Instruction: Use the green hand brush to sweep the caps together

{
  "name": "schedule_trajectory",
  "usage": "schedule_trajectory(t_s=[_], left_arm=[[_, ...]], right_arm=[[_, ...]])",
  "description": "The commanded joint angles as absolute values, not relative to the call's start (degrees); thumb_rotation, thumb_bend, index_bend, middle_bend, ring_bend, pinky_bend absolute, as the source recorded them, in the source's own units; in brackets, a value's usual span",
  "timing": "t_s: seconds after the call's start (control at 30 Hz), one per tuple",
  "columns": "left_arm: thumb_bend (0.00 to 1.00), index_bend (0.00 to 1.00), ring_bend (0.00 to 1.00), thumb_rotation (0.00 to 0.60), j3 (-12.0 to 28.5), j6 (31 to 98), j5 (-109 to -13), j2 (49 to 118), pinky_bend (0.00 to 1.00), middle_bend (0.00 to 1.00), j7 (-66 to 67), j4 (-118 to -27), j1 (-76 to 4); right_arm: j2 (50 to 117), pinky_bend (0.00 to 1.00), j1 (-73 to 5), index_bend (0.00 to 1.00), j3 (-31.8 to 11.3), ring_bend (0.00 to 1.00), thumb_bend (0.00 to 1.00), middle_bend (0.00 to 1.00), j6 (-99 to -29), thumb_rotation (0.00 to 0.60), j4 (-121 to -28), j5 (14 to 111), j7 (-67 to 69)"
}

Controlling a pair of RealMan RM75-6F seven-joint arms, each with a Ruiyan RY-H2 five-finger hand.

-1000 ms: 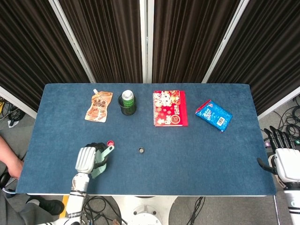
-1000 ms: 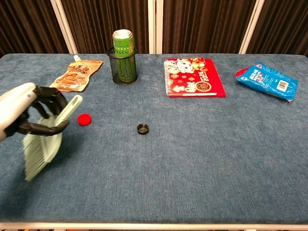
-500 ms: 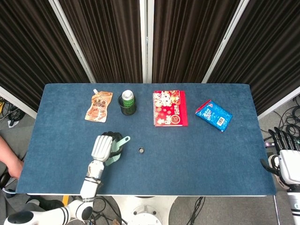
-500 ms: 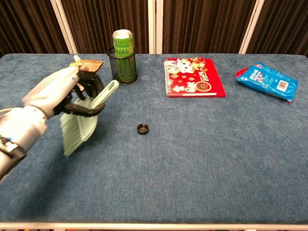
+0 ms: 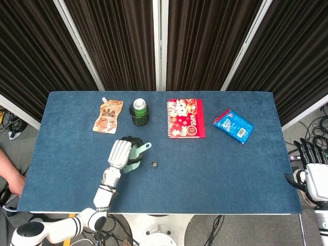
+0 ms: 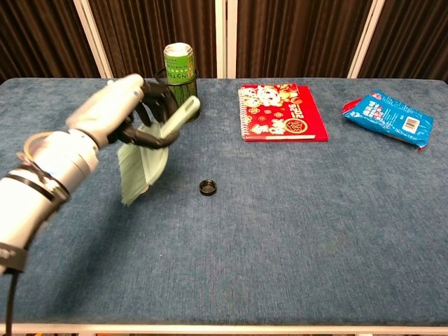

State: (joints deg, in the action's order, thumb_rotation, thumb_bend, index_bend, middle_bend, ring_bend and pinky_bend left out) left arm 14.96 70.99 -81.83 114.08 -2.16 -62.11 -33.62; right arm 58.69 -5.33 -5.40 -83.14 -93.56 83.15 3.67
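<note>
Green brush point(image 6: 143, 162) sits in your left hand point(image 6: 133, 112): the fingers point(image 6: 155, 98) are wrapped round its handle, bristles pointing down toward the desk point(image 6: 294, 238) and tilted, handle end up near the mesh cup point(image 6: 178, 98). The chest view shows the bristles plainly; from the head view the brush point(image 5: 134, 156) is mostly hidden under your left hand point(image 5: 122, 152), with only the handle tip and a bit of the head poking out.

The black cap point(image 6: 208, 187) lies on the desk just right of the brush, apart from it; the head view shows it point(image 5: 154, 164) as a small dark ring. No other cap can be made out in either view.

Your right hand point(image 5: 310, 171) shows only in the head view, off the desk's right edge, fingers point(image 5: 307, 150) spread and holding nothing.

Behind: a can point(image 6: 179, 59) standing in the mesh cup, a pouch point(image 5: 108, 116), a red notebook point(image 6: 281, 112), a blue packet point(image 6: 388, 117).
</note>
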Motion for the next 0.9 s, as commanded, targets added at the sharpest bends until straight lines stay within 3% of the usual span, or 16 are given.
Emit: schedule_trajectory(t_s=[0.03,0.33,0.6,0.9], left_arm=[[0.4,0.57,0.44,0.6,14.9,69.44,-82.69,108.22,0.34,0.63,-11.83,-64.97,-33.64],[0.4,0.57,0.44,0.6,12.68,59.28,-83.64,105.2,0.34,0.64,-29.47,-54.16,-38.36],[0.4,0.57,0.44,0.6,9.71,60.15,-86.86,106.65,0.34,0.64,-36.37,-50.96,-40.14],[0.4,0.57,0.44,0.6,9.86,60.53,-86.42,109.3,0.34,0.64,-33.89,-52.6,-42.16]], right_arm=[[58.66,0.0,-5.4,0.0,-5.45,0.0,0.14,0.0,-83.17,0.6,-93.58,83.27,3.68],[58.47,0.0,-5.18,0.0,-5.43,0.0,0.14,0.0,-83.71,0.6,-94.7,83.41,2.34],[58.13,0.0,-4.68,0.0,-5.31,0.0,0.14,0.0,-84.2,0.6,-95.92,83.08,1.06],[57.67,0.0,-4.14,0.0,-5.27,0.0,0.14,0.0,-84.63,0.6,-95.92,82.86,1.43]])
